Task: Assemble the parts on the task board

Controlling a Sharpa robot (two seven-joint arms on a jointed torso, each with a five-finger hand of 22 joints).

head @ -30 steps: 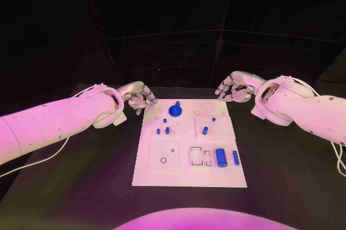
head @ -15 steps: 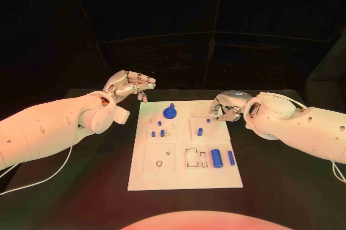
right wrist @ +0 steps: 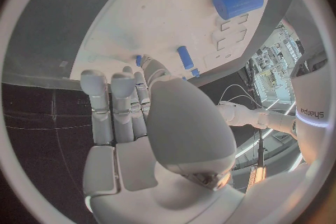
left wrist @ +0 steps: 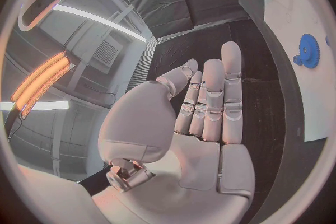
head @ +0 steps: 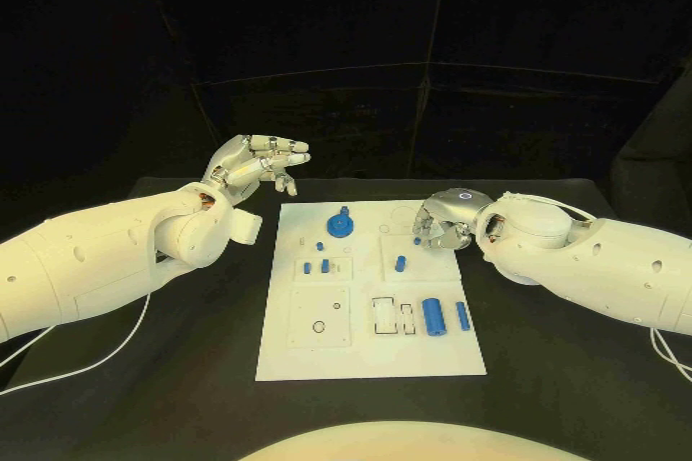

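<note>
- Our right robot hand [head: 437,224] hangs low over the far right part of the task board [head: 372,359]. Its fingers are bent and close together, and it holds nothing.
- Our left robot hand [head: 257,165] is lifted up, off the board's far left corner, well apart from the parts. Its fingers are a bit bent and it holds nothing.
- A short blue peg [head: 400,264] stands just beside the right robot hand, a little nearer to us.
- The blue gear [head: 340,226] sits on the board between the two robot hands.
- Two small blue pins [head: 316,267] stand near the gear, closer to us.
- The fat blue roller [head: 431,315] and the thin blue rod [head: 463,316] lie side by side, well apart from the right robot hand and nearer to us.
- We think these parts are light, hard and smooth. They could slip or roll away.
- We would pinch the roller across its round sides, near the middle.
- We would take the peg by its top and the gear by its bump in the middle.
- The board is a flat white plate on the black surface [head: 577,361], with cut-out holes and squares for the parts.
</note>
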